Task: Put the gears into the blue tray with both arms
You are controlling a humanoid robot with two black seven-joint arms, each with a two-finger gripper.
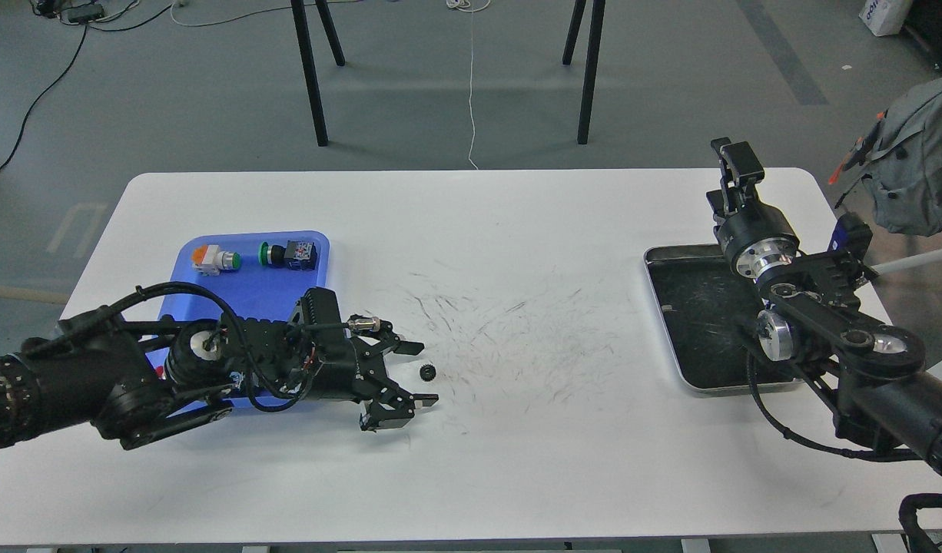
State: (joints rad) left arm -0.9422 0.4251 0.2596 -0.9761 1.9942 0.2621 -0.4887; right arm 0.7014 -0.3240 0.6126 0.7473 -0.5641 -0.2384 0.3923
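Near the desk's (471,476) front-left: tiny black toothed gear (428,372) between wide-spread left end effector (423,374) fingers. Best closed squarely, then carried to shallow blue plastic tray (210,253). Right end effector (734,163): empty; cannot tell whether open or closed.

Gear (428,372) — between spread left fingers (409,348)

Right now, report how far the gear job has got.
Done: nothing shows as placed; the blue tray holds only two push-button switches, as far as the arm lets me see. In hand: the left gripper is open around one gear lying on the table, not yet grasped. Left: grasp it and carry it to the tray. The right gripper is raised by the silver tray.
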